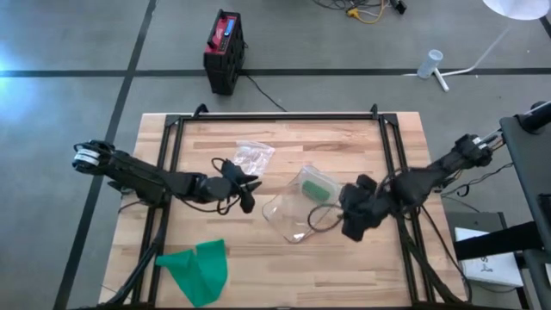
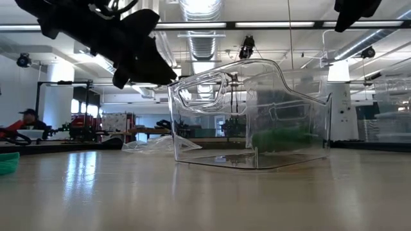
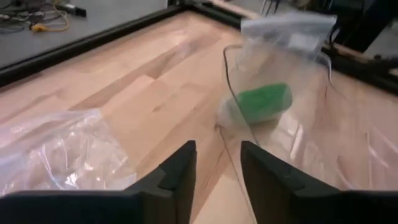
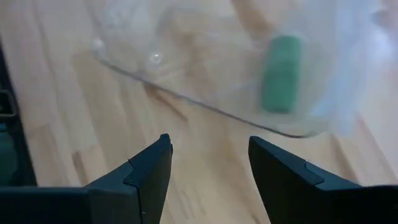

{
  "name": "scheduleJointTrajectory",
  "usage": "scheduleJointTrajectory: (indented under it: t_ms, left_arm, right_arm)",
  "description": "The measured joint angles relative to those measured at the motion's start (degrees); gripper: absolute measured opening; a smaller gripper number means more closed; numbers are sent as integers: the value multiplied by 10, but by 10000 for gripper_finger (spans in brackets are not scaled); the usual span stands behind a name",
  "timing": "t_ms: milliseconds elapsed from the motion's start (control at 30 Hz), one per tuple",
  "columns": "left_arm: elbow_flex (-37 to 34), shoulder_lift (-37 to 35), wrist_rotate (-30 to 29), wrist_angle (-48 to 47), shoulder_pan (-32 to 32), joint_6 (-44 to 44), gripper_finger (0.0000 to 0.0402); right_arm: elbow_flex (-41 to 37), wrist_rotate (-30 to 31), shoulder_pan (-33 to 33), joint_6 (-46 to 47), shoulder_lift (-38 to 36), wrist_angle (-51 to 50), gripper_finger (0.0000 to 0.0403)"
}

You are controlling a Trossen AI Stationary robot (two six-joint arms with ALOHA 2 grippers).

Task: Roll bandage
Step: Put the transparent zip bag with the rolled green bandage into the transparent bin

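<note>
Midway across the wooden table (image 1: 284,258), a rolled green bandage (image 1: 316,189) lies in a small clear bag inside a rigid clear plastic bin near the centre, while a second, flat strip of green bandage (image 1: 200,269) sits unrolled at the near left edge. Just left of the bin, the left gripper (image 1: 245,191) hovers above the wood, its two dark fingers (image 3: 180,174) standing a little apart with nothing between them; the wrist view looks past them toward the green roll behind the bin's wall. On the bin's right, the right gripper (image 1: 357,215) sits close beside it, fingers (image 4: 149,171) spread and empty, the bin's lower edge just beyond them. An empty plastic bag (image 1: 251,156) lies crumpled toward the far side, near the left arm. From table height, the clear bin appears to stand on its own, with neither gripper visibly holding it. Judging by this layout, one roll seems bagged and the flat strip not yet rolled. Risks from here: the light, slippery bag could be nudged over or dragged by either arm moving past, spilling the roll; and a gripper reaching for the flat strip could bunch the soft fabric instead of catching a clean edge, leaving a loose, crooked roll
</note>
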Motion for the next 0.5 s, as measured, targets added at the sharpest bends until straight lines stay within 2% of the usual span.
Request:
scheduleJointTrajectory:
  t_ms: [200, 267, 400, 500]
  left_arm:
    - [0, 10, 5, -18, 1, -2, 145]
    - [0, 14, 13, -32, 1, -2, 152]
    - [0, 15, 65, -58, 0, 23, 161]
    - [0, 13, 90, -54, -2, 54, 165]
  right_arm:
    - [-9, 1, 56, -12, 56, 95, 201]
    - [-12, 18, 69, -26, 81, 141, 199]
    - [-23, 44, 87, -33, 152, 217, 201]
    - [-21, 47, 87, 20, 204, 235, 198]
